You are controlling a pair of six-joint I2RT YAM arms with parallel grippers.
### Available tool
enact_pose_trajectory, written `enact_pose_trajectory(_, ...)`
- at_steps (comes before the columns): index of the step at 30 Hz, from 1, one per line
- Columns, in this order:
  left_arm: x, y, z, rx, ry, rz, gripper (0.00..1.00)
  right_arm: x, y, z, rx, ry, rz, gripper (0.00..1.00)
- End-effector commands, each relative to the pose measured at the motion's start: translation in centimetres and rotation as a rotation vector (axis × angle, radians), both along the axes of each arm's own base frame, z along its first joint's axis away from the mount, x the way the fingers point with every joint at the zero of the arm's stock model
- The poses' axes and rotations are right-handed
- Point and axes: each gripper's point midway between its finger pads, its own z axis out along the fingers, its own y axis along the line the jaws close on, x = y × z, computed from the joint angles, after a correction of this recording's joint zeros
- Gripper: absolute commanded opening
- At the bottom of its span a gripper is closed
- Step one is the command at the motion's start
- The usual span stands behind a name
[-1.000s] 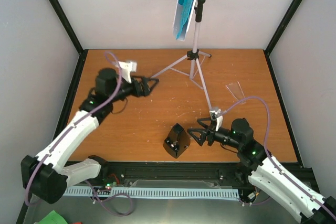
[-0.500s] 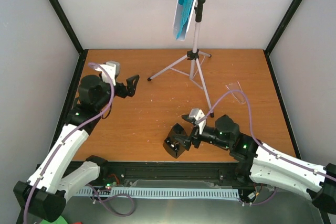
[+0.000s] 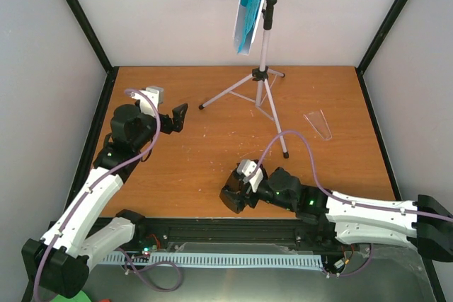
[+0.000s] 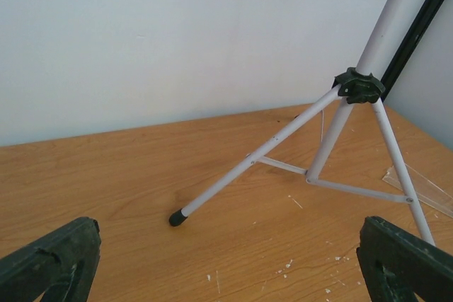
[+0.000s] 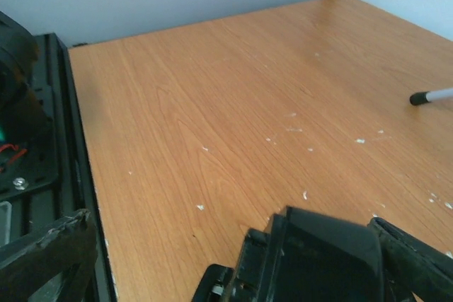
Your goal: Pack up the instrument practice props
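Note:
The grey tripod music stand (image 3: 263,76) stands at the back of the table, and its tray holds cyan sheet-music pages (image 3: 249,5) high up. The left wrist view shows its near leg tip (image 4: 177,217) and hub (image 4: 359,85). The small black metronome (image 3: 233,194) sits near the front edge. My right gripper (image 3: 239,186) is open, with its jaws on either side of the metronome (image 5: 318,256), which lies closer to the right finger (image 5: 417,263). My left gripper (image 3: 180,115) is open and empty, left of the tripod's near leg and apart from it.
A clear plastic piece (image 3: 318,123) lies on the table right of the tripod, and it also shows in the left wrist view (image 4: 419,184). Black frame posts stand at the back corners. A black rail (image 5: 42,146) runs along the front edge beside the right gripper.
My right arm has swung left across the front and brought its open jaws around the metronome. My left gripper has drawn back left, away from the tripod leg.

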Motion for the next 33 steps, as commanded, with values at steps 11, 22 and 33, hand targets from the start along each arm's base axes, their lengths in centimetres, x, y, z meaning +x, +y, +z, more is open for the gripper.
enact_pose_trajectory(11, 0.2, 0.2, 0.7, -0.02, -0.038, 0.012, 1.0, 2.5, -1.8, -3.5, -0.012, 0.021, -0.212, 0.88)
enact_pose_trajectory(22, 0.3, -0.1, 0.2, -0.02, -0.023, -0.004, 0.99, 2.0, -2.4, -4.2, 0.0, 0.05, -0.206, 0.9)
enact_pose_trajectory(33, 0.5, -0.6, -0.3, -0.02, -0.004, -0.026, 0.99, 1.4, -1.5, -3.1, 0.048, 0.052, -0.156, 0.99)
